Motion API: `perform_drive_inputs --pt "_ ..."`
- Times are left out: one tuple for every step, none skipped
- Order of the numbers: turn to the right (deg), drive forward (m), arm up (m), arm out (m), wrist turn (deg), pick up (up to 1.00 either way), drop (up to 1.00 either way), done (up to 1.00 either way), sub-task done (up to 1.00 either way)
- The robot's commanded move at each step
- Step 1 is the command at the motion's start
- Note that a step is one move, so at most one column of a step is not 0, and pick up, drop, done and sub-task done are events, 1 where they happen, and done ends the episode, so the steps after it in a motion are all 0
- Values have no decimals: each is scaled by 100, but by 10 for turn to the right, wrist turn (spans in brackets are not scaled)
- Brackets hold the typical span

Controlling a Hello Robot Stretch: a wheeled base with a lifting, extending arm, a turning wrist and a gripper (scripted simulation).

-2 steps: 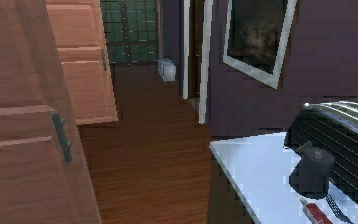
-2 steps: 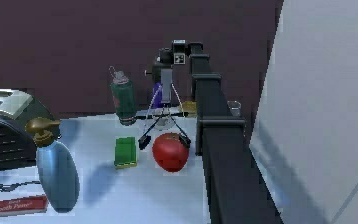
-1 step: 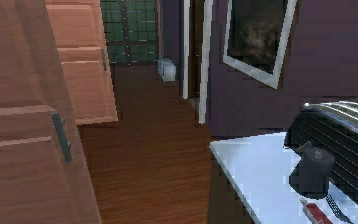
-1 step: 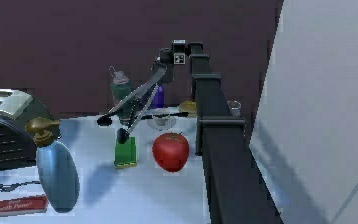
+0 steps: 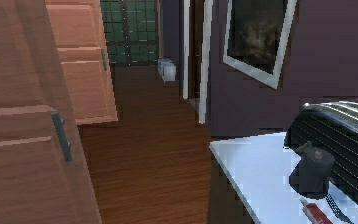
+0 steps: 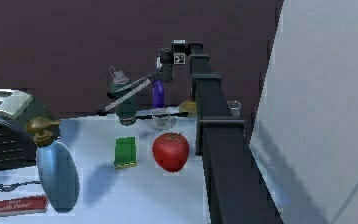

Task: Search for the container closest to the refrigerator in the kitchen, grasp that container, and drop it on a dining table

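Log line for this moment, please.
arm: out above counter | pincer: by purple bottle, load unclear | also: red fruit, toaster

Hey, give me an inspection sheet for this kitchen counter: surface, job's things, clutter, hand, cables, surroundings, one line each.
Surface: white counter, things spread along it.
Job's things: purple bottle and small glass stand toward the tall white panel, probably the refrigerator; which one is the container sought is unclear.
Clutter: toaster, blue-grey pump bottle, green block, red round fruit, red-handled utensil.
Hand: hand at the arm's far end, toward the counter's back; cannot tell whether it holds anything.
Cables: nothing seen.
Surroundings: purple wall, framed picture, wooden doors, wood floor.
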Motion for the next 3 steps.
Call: perform_drive_inputs --pt "0 0 0 0 450 0 0 0 0" --pt "0 0 0 0 240 0 0 0 0" --pt "0 0 0 0 0 100 0 0 0"
